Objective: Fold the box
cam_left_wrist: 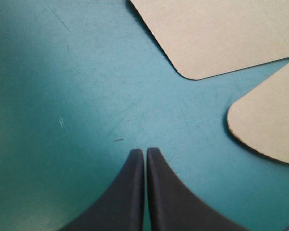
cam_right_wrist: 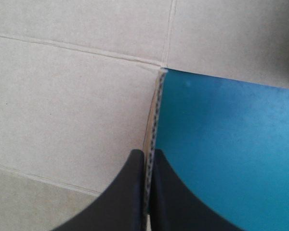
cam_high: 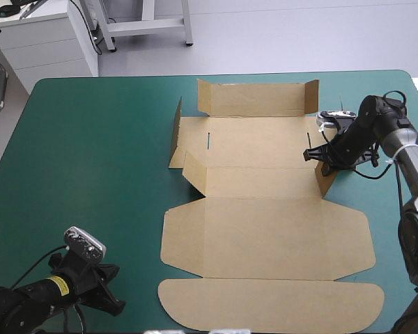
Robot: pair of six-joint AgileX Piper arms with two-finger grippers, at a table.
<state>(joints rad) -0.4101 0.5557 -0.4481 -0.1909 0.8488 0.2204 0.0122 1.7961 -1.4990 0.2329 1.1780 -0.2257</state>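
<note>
Nearest me, at the near left corner of the table [cam_high: 90,174], my left tool [cam_high: 106,296] hangs over bare teal-green cover. Its 2 black fingers are pressed together into 1 point with nothing between them. Its wrist view shows 2 rounded corners of the box [cam_left_wrist: 216,33] lying ahead of that point, apart from it. A yellow label [cam_high: 56,284] on that arm carries print too small for me to read. The brown box lies opened out on the middle of the table. Its long axis runs from the near edge toward the far edge, with the rounded lid flap [cam_high: 272,305] toward me and the tray end pointing away. Farther on, at the box's right side, my right tool [cam_high: 312,154] is pinched on the upright right side flap [cam_high: 326,182]. Its wrist view shows the board's fluted edge [cam_right_wrist: 155,120] clamped between the fingers. Opposite, the left side flap [cam_high: 175,132] stands up, and at the far end 2 corner flaps [cam_high: 311,94] are raised.
</note>
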